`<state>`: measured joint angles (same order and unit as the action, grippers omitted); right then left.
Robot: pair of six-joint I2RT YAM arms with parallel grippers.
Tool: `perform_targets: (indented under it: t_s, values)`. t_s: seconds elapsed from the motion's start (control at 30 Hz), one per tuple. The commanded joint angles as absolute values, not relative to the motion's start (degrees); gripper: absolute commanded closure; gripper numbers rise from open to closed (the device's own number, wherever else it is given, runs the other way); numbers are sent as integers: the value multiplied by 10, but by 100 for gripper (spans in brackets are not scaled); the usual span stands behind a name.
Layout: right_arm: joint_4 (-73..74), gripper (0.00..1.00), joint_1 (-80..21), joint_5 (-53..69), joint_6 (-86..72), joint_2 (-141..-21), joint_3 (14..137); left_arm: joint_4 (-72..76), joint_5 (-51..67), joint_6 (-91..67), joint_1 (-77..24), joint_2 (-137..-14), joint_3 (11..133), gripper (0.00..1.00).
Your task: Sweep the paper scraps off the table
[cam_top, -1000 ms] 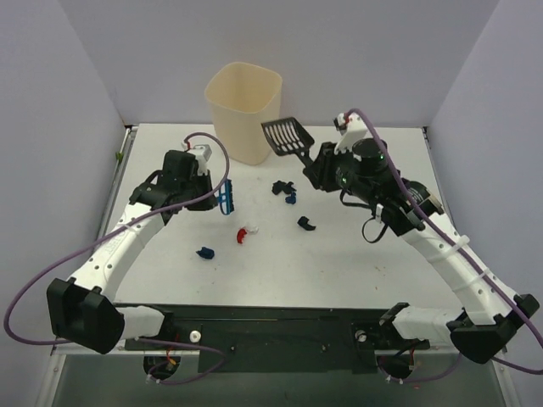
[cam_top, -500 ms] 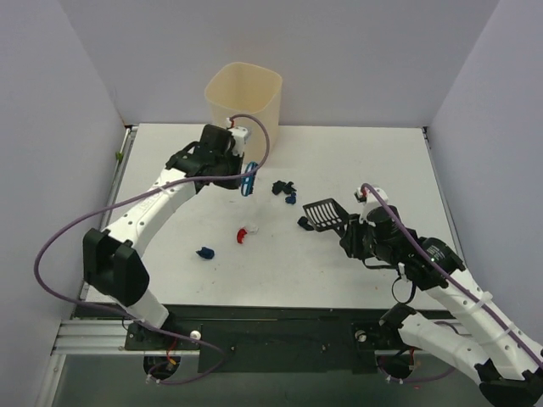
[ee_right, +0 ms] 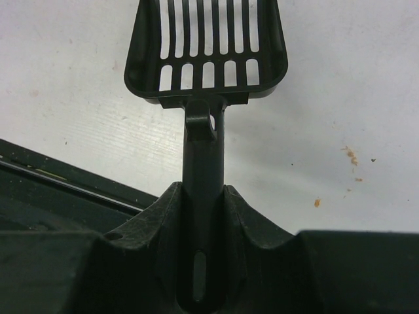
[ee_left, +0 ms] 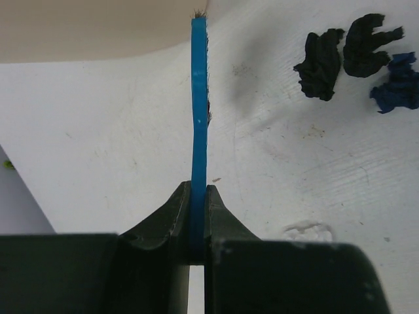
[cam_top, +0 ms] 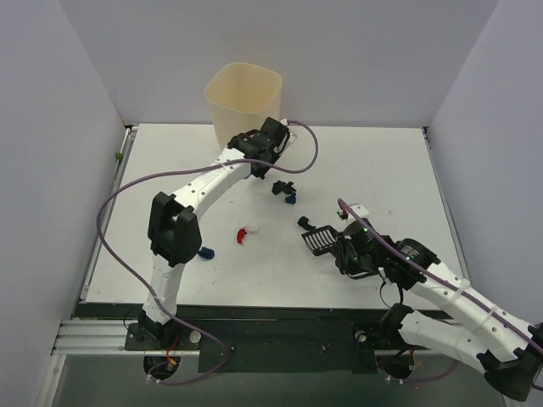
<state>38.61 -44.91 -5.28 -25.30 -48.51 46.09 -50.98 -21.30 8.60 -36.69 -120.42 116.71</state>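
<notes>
Top external view: far left, a blue scrap (cam_top: 204, 253) and a red scrap (cam_top: 245, 232) lie on the white table (cam_top: 382, 161). The left gripper (ee_left: 198, 199) is squeezed tight on the blue brush (ee_left: 198, 98), close to the cream bin (cam_top: 243, 102). Black and blue paper scraps (ee_left: 363, 46) sit near the brush. Farther right, the right gripper (ee_right: 203, 203) pinches the black scoop (ee_right: 201, 140), just beside one black scrap (cam_top: 303, 223).

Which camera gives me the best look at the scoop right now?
The right wrist view: the scoop fills the frame, slots clear, handle clamped in the right gripper. The top external view shows the scoop small, beside a black scrap. The left wrist view misses it.
</notes>
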Motion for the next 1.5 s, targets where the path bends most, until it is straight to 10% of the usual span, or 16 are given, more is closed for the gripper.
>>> perform_targets:
  t_s: [0.0,1.47]
  values:
    - [370,100,-469,-101,-275,-503,441,-522,-301,170,-390,-1246,1212,100]
    - [194,100,-413,-57,-178,-754,505,-707,15,299,-479,-1372,1345,100]
